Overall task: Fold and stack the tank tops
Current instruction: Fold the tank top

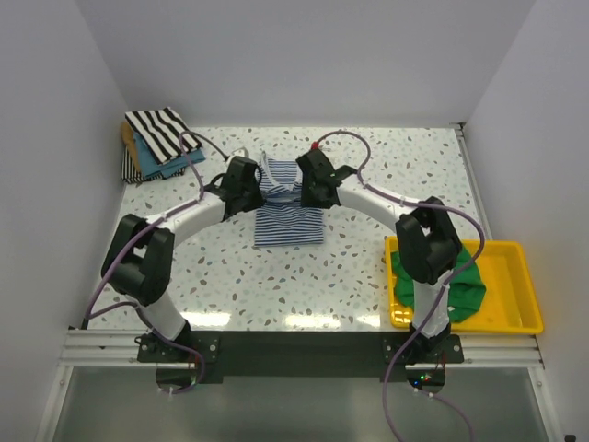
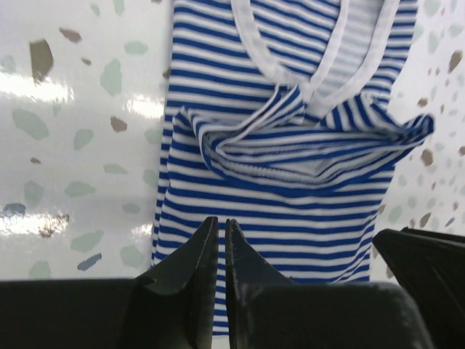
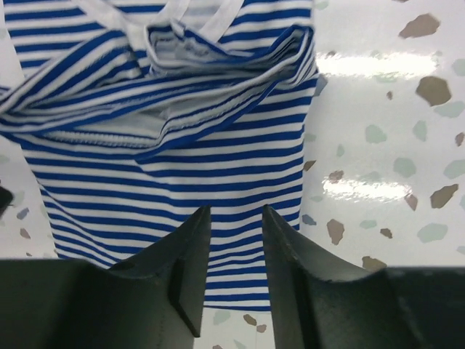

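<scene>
Striped tank top (image 2: pixel 276 211) = soft matt cloth; table (image 2: pixel 73 109) glossy, speckled; tray (image 1: pixel 511 285) smooth plastic.

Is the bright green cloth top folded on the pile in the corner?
No, the bright green cloth tank top lies crumpled in the yellow plastic tray.

Both arms reach fwd from their bases and arc inward, elbows pushed out to the sides. The left arm (image 1: pixel 184 219) and right arm (image 1: pixel 382 196) bring their wrists close together at centre. The left gripper (image 2: pixel 219 222) tips downward, jaws nearly together w/ only a thin slit. The right gripper (image 3: pixel 236 212) tips down too, jaws parted wider, a clear gap.
</scene>
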`<state>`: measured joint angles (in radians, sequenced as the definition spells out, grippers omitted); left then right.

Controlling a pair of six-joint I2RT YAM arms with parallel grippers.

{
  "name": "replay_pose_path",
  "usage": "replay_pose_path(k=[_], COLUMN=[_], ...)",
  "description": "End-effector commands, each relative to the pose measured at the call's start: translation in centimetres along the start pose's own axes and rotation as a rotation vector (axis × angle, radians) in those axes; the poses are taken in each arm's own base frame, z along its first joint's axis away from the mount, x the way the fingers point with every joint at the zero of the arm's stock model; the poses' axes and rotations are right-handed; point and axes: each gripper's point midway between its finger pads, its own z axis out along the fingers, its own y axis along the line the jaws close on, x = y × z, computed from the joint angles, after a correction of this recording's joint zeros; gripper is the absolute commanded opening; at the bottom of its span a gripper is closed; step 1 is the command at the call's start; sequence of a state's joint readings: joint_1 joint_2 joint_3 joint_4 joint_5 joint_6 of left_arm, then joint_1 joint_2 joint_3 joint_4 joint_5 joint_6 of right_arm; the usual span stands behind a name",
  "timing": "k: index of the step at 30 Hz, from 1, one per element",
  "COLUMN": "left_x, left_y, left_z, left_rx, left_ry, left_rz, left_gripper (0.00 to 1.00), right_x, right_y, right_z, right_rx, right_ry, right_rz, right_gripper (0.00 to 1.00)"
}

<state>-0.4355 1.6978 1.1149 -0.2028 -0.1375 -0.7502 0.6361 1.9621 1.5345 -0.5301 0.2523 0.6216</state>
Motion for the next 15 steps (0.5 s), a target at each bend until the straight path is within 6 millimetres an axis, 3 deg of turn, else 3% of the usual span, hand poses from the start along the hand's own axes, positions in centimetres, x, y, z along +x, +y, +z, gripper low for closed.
replay_pose_path(k=[1, 4, 8, 14, 15], left_x=[1.7, 2.8, 2.3, -0.2, -1.3], left_y=[-1.7, -1.7, -2.1, -3.3, -3.5], left_z=[-0.2, 0.8, 2.4, 5.5, 5.9], left_rx=[0.075, 0.069, 0.060, 0.050, 0.057], left_ry=[0.017, 0.045, 0.033, 0.010, -0.009], left_rz=[-0.007, -0.005, 0.000, 0.007, -0.004], left_gripper=[0.12, 0.08, 0.08, 0.09, 0.09], right_x=[-0.7, -1.1, -1.1, -3.3, -3.5], right_y=[1.1, 1.6, 2.0, 3.6, 3.4], right_z=[-0.2, 0.9, 2.5, 4.1, 4.3], right_rx=[-0.028, -0.021, -0.007, -0.007, -0.002], right_ry=[-0.049, -0.041, -0.030, -0.056, -0.059], right_rz=[0.000, -0.014, -0.026, -0.025, -0.021], right_gripper=[0.36, 0.34, 0.33, 0.33, 0.33])
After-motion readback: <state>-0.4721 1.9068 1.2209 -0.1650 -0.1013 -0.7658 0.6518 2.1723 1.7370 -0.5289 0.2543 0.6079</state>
